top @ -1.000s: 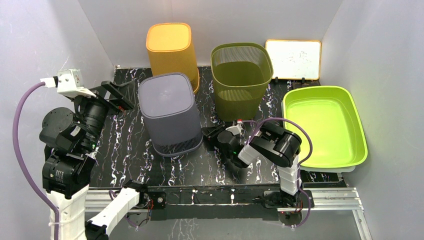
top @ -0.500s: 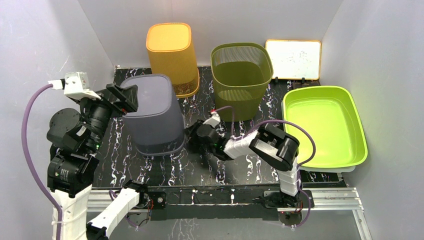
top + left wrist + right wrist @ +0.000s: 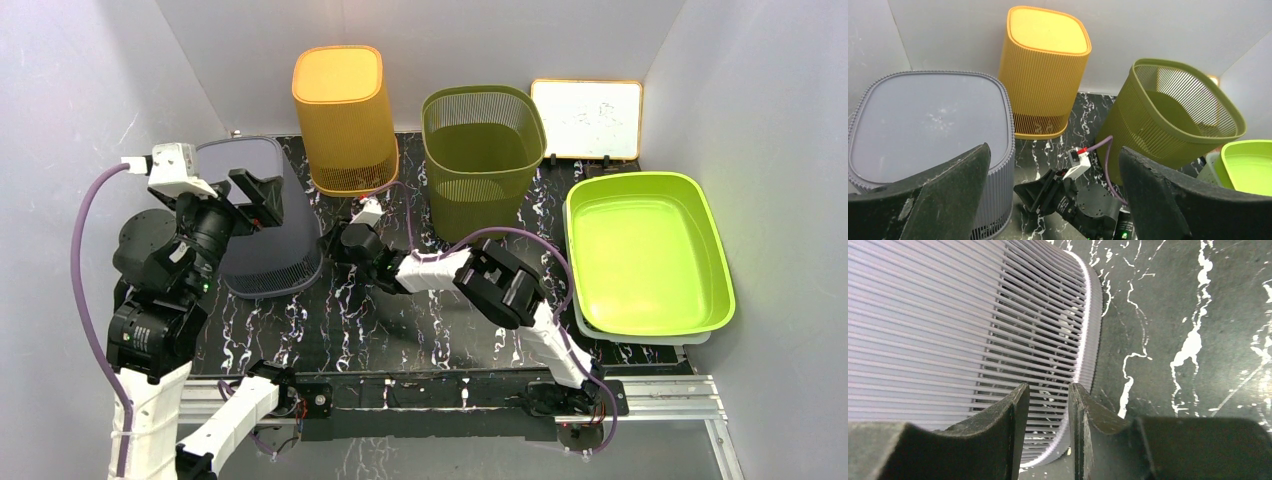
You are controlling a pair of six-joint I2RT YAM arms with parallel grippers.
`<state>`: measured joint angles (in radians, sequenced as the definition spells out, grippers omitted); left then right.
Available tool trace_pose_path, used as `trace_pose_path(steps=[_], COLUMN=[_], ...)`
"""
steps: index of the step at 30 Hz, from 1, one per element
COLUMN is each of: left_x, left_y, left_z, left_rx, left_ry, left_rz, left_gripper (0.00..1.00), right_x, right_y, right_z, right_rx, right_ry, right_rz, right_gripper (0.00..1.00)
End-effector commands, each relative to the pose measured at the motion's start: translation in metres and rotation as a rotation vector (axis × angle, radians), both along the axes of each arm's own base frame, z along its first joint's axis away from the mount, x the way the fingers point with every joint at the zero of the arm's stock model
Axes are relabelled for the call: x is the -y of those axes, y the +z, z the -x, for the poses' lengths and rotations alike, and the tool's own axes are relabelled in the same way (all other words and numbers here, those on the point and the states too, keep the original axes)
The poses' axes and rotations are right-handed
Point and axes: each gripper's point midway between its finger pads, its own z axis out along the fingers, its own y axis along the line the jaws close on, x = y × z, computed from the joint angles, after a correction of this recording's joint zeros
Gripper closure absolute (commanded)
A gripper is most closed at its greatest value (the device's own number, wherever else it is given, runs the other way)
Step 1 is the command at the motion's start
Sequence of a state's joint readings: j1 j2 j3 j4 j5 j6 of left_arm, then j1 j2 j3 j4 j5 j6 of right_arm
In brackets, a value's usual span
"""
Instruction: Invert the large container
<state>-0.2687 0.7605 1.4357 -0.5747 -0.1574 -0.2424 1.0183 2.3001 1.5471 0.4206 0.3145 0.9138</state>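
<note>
The large container (image 3: 268, 250), a grey ribbed bin, stands base up at the table's left (image 3: 928, 115). My right gripper (image 3: 338, 243) reaches low across the table to the bin's bottom right rim. Its jaws stand a narrow gap apart (image 3: 1048, 386) with both fingertips outside the slatted wall (image 3: 948, 315), and nothing is clamped between them. It also shows from above as the right gripper (image 3: 1035, 192), tips just at the bin's foot. My left gripper (image 3: 255, 198) hovers over the bin's upturned base, open wide (image 3: 1054, 150) and holding nothing.
An orange bin (image 3: 340, 110) stands base up at the back. Beside it an olive slatted basket (image 3: 483, 150) stands mouth up. A lime tub (image 3: 645, 250) fills the right side, with a small whiteboard (image 3: 587, 118) behind it. Grey walls close in on the left and right.
The grey bin has slid left and back across the table, with my right gripper following against its foot. My left arm has come down a little over the bin's base.
</note>
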Motion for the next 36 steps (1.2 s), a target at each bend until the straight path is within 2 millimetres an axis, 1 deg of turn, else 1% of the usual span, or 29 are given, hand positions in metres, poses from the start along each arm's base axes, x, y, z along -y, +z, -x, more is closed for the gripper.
trace_pose_path(steps=[1, 4, 5, 6, 8, 10, 12, 14, 15, 16, 17, 18, 19, 21, 24, 26, 27, 29, 30, 32, 33, 36], left_x=[0.000, -0.001, -0.001, -0.002, -0.003, -0.004, -0.004, -0.002, -0.002, -0.002, -0.001, -0.001, 0.000, -0.001, -0.005, -0.005, -0.005, -0.005, -0.006, -0.007, -0.008, -0.008], left_y=[-0.016, -0.027, -0.030, -0.032, -0.035, -0.038, -0.041, -0.045, -0.047, -0.048, -0.049, -0.050, -0.049, -0.046, -0.040, -0.038, -0.039, -0.040, -0.041, -0.042, -0.042, -0.042], left_z=[-0.008, -0.013, -0.015, -0.016, -0.018, -0.020, -0.022, -0.025, -0.027, -0.028, -0.028, -0.028, -0.028, -0.026, -0.022, -0.019, -0.017, -0.014, -0.013, -0.010, -0.009, -0.008], left_rx=[-0.046, -0.084, -0.094, -0.102, -0.114, -0.122, -0.123, -0.127, -0.131, -0.135, -0.136, -0.137, -0.134, -0.122, -0.106, -0.095, -0.093, -0.088, -0.088, -0.091, -0.091, -0.091], left_ry=[0.005, 0.021, 0.026, 0.032, 0.045, 0.053, 0.058, 0.057, 0.058, 0.056, 0.056, 0.053, 0.050, 0.051, 0.059, 0.058, 0.057, 0.053, 0.052, 0.053, 0.054, 0.052], left_rz=[-0.038, -0.038, -0.040, -0.040, -0.038, -0.034, -0.028, -0.029, -0.029, -0.030, -0.031, -0.031, -0.032, -0.034, -0.038, -0.035, -0.032, -0.029, -0.029, -0.037, -0.041, -0.045], left_gripper=[0.02, 0.02, 0.02, 0.02, 0.02, 0.02, 0.02, 0.02, 0.02, 0.02, 0.02, 0.02, 0.02, 0.02, 0.02, 0.02, 0.02, 0.02, 0.02, 0.02, 0.02, 0.02], right_x=[0.017, 0.031, 0.034, 0.039, 0.044, 0.043, 0.038, 0.026, 0.019, 0.013, 0.007, 0.000, -0.006, -0.018, -0.037, -0.050, -0.059, -0.076, -0.082, -0.089, -0.091, -0.089], right_y=[0.046, 0.056, 0.063, 0.060, 0.061, 0.062, 0.060, 0.062, 0.064, 0.068, 0.070, 0.075, 0.078, 0.083, 0.084, 0.082, 0.075, 0.075, 0.075, 0.076, 0.084, 0.092], right_z=[-0.008, 0.006, 0.014, 0.023, 0.042, 0.063, 0.085, 0.105, 0.113, 0.120, 0.126, 0.132, 0.136, 0.141, 0.134, 0.124, 0.118, 0.104, 0.095, 0.071, 0.057, 0.017], right_rx=[0.151, 0.188, 0.197, 0.189, 0.204, 0.216, 0.220, 0.215, 0.213, 0.210, 0.203, 0.194, 0.189, 0.185, 0.176, 0.173, 0.164, 0.157, 0.152, 0.145, 0.148, 0.164], right_ry=[0.010, 0.068, 0.098, 0.124, 0.155, 0.195, 0.244, 0.304, 0.335, 0.360, 0.386, 0.407, 0.430, 0.450, 0.440, 0.422, 0.423, 0.422, 0.411, 0.373, 0.351, 0.290], right_rz=[0.111, 0.190, 0.205, 0.242, 0.291, 0.311, 0.303, 0.263, 0.234, 0.196, 0.158, 0.104, 0.066, 0.014, -0.021, -0.031, -0.028, -0.036, -0.037, -0.049, -0.074, -0.126], right_gripper=[0.67, 0.66, 0.66, 0.65, 0.65, 0.64, 0.61, 0.50, 0.48, 0.43, 0.36, 0.25, 0.04, 0.02, 0.02, 0.02, 0.02, 0.02, 0.02, 0.02, 0.02, 0.02])
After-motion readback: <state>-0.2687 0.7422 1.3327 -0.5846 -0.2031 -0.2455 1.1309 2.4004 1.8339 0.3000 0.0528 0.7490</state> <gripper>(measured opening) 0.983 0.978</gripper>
